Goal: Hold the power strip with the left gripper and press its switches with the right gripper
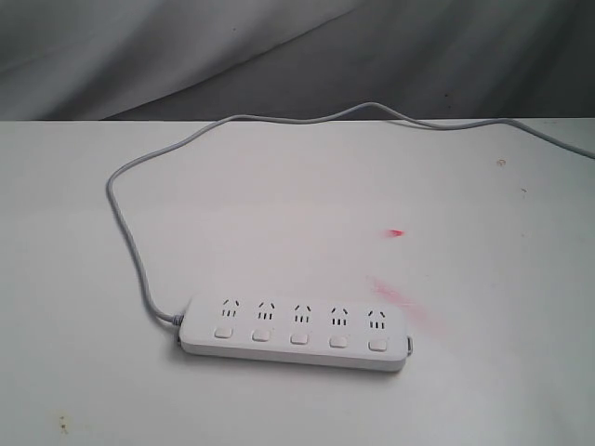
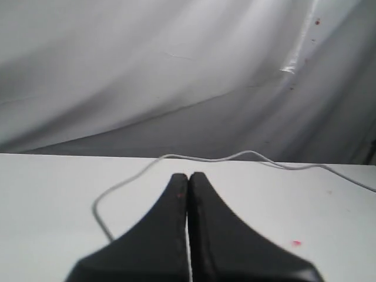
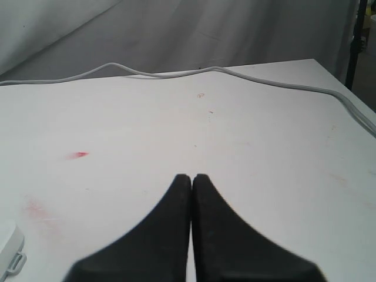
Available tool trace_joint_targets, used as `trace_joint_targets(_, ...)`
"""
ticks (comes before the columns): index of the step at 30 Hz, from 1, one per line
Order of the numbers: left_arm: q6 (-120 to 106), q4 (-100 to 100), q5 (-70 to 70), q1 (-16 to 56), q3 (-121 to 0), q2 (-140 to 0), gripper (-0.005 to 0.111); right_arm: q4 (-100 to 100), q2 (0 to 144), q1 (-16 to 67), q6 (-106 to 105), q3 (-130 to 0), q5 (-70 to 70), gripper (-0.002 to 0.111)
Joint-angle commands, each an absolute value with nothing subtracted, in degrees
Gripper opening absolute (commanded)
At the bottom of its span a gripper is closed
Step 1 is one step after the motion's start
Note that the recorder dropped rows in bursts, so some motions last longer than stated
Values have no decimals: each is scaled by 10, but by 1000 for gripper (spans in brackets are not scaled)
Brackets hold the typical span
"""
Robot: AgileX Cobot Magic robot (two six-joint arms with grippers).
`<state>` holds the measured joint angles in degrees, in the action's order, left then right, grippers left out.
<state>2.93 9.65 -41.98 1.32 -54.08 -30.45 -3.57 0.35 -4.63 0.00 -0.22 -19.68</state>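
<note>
The white power strip lies flat near the front of the white table, with five socket groups and a row of five switches. Its grey cord loops left and runs off along the back edge. Neither arm shows in the exterior view. In the left wrist view my left gripper is shut with nothing in it, above the table, with the cord beyond. My right gripper is shut and empty too; one end of the strip shows at that picture's edge.
Grey cloth hangs behind the table. A small red mark and a pink smear stain the tabletop behind the strip's right end. The cord crosses the table's far side in the right wrist view.
</note>
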Motion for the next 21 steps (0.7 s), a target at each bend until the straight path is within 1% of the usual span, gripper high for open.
trace_joint_targets(1,-24,197,-469,13,-573,-346,0,-30,0,-47,3,0,-196,0)
trace_joint_targets(6,-24,202,-519,13,-589,-335,0,-30,0,-47,3,0,-196,0)
trace_joint_targets(17,-35,187,-501,13,-590,-271,0,-30,0,-47,3,0,-196,0)
trace_joint_targets(21,-29,121,-481,13,-589,-279,0,-30,0,-47,3,0,-196,0)
